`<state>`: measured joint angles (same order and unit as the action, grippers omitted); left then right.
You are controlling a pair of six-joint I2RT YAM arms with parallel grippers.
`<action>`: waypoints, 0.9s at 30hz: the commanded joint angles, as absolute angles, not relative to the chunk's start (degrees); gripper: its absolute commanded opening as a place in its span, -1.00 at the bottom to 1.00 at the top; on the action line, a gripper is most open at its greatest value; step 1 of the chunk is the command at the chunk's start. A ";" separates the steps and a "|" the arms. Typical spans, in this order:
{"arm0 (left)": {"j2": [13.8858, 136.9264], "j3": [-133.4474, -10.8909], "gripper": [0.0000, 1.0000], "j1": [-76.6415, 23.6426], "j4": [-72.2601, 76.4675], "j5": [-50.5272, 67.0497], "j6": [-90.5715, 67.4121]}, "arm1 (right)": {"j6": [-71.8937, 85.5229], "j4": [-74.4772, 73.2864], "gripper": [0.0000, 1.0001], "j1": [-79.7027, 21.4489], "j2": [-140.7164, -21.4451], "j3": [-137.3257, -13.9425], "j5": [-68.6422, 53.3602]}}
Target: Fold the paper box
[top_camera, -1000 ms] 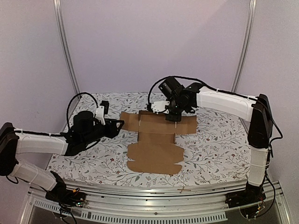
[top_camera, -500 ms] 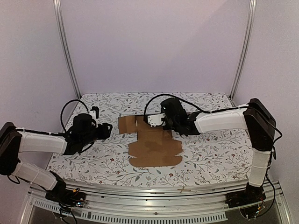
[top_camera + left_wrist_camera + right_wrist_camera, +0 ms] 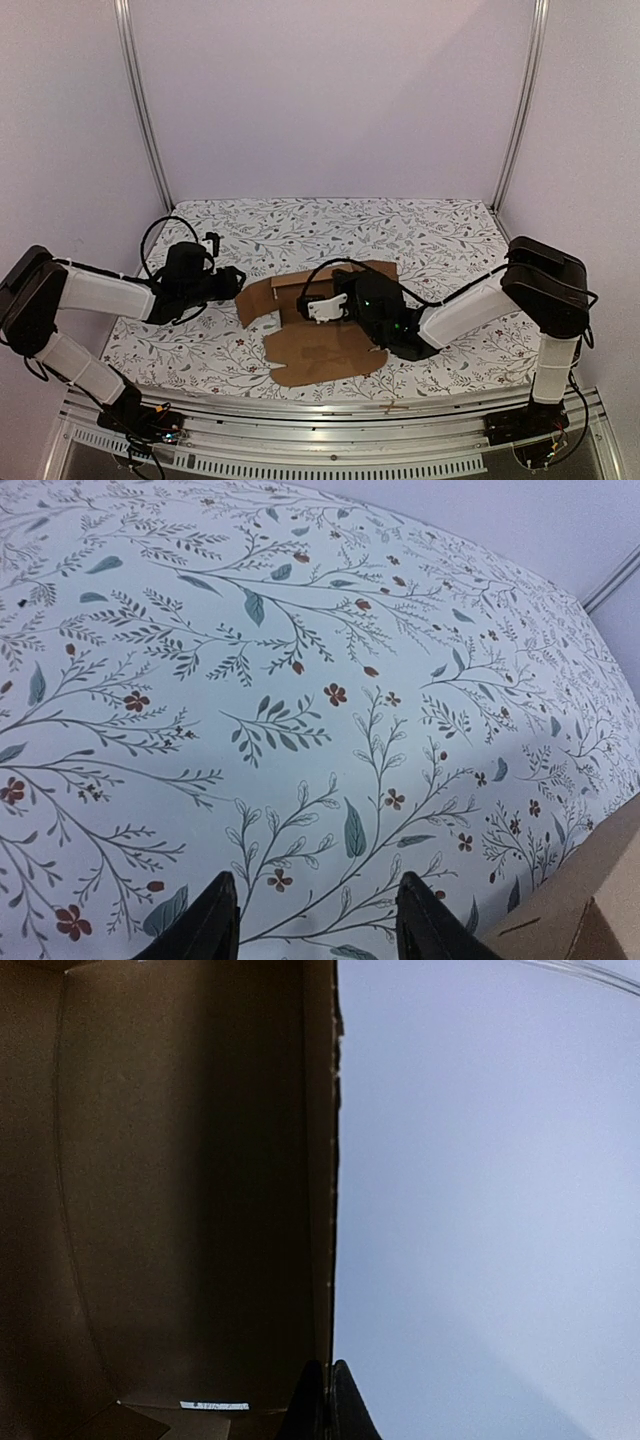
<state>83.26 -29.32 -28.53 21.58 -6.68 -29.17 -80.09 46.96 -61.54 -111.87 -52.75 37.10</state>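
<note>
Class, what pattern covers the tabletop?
White tabletop with grey-green leafy vines and small red flowers; clearest in the left wrist view.

Nothing legible shows in any view: no words, brands, numbers or signs. The small white strip is a slot in the shaded brown paper box with the tabletop showing through, seen from the right wrist camera. The dark marks in it are the tabletop's leafy pattern.
</note>
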 commanded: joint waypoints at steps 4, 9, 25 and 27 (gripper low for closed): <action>80.33 -26.93 0.05 -27.77 20.57 -4.53 -30.21 | -91.82 74.31 -1.00 -67.29 -117.03 -45.52 41.49; 69.07 -20.06 0.01 -28.57 21.01 -5.16 -32.80 | -92.98 77.86 -1.00 -67.85 -119.45 -42.94 42.57; 62.57 -22.78 -0.74 -49.78 7.37 -2.72 -33.02 | -88.83 70.63 -1.00 -58.56 -121.14 -50.64 41.62; 69.53 -25.90 -0.80 -51.65 8.40 -2.83 -32.69 | -89.05 70.58 -1.00 -57.94 -122.05 -51.30 41.49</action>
<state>59.96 -21.30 -47.99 8.78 -4.84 -33.17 -90.24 72.07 -59.33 -119.68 -49.45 41.58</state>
